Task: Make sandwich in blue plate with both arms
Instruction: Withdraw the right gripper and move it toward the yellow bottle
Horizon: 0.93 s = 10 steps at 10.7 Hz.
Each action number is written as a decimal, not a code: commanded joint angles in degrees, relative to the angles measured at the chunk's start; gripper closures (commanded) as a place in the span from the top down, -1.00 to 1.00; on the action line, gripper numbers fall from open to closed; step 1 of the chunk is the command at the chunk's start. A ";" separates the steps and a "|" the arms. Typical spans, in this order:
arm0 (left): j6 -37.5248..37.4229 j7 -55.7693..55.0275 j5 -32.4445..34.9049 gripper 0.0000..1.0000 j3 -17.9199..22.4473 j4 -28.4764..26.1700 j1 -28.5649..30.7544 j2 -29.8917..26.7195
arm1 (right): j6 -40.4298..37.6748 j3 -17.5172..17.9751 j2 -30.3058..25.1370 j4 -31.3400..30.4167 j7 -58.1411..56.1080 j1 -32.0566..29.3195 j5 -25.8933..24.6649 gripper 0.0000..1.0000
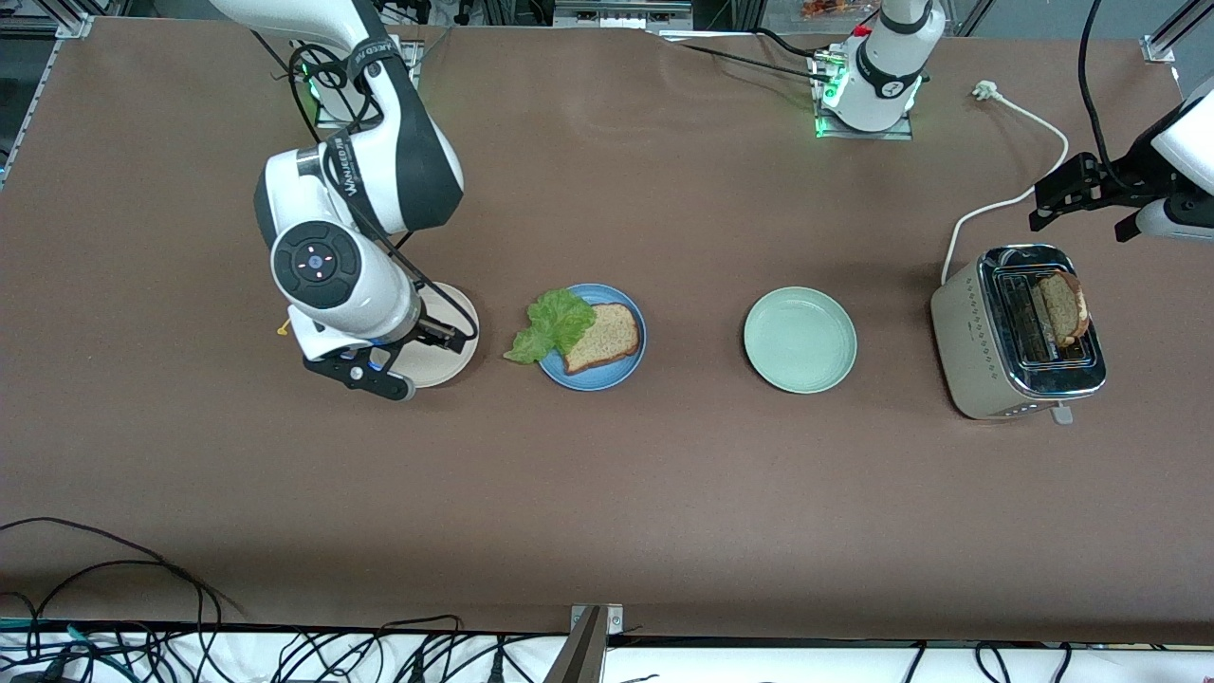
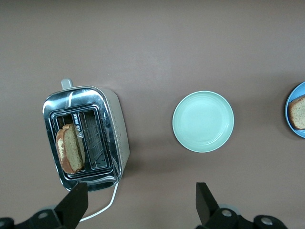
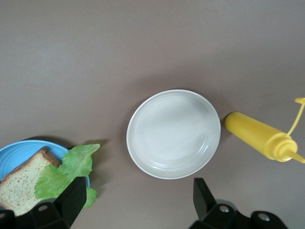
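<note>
A bread slice (image 1: pixel 601 338) and lettuce leaf (image 1: pixel 552 325) lie on the centre plate (image 1: pixel 621 375); at the frame's right edge, a second slice (image 1: pixel 1060 308) stands in the toaster (image 1: pixel 972 351).

Three plates (image 1: pixel 800 340), two bread slices (image 1: pixel 602 338), one lettuce leaf (image 1: pixel 553 324), one toaster (image 1: pixel 1015 332), one yellow bottle (image 3: pixel 259 136).

**Bread and lettuce on the blue plate, second slice in the toaster**

The blue plate (image 1: pixel 569 378) holds one bread slice (image 1: pixel 603 337) with a lettuce leaf (image 1: pixel 553 324) overlapping it and hanging past the rim; the right claw (image 1: pixel 446 334) hovers open over a cream plate (image 1: pixel 446 365) beside it; a mint plate (image 1: pixel 800 340) sits between the blue plate and the toaster (image 1: pixel 986 337), where another slice (image 1: pixel 1062 308) stands in a slot; the left claw (image 1: pixel 1081 204) hangs open above the bench (image 1: pixel 607 512) near the toaster.
</note>
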 commanded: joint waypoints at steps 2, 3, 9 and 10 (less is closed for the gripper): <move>0.28 -0.21 -0.85 1.00 -0.22 0.26 0.62 -0.49 | -3.04 -0.46 -1.79 -3.37 1.19 2.51 -12.22 1.00; 0.37 -0.21 -0.85 1.00 -0.22 0.26 0.62 -0.49 | -2.95 0.51 -2.40 -4.95 3.54 2.42 -13.21 0.98; 0.63 -0.21 -1.02 1.00 -0.14 0.43 0.62 -0.14 | 9.43 13.76 -11.36 -27.79 32.97 -0.46 -34.30 0.99; 0.63 -0.21 -1.02 1.00 -0.14 0.52 0.62 -0.14 | 9.79 15.61 -12.50 -31.30 38.40 -1.61 -37.80 0.98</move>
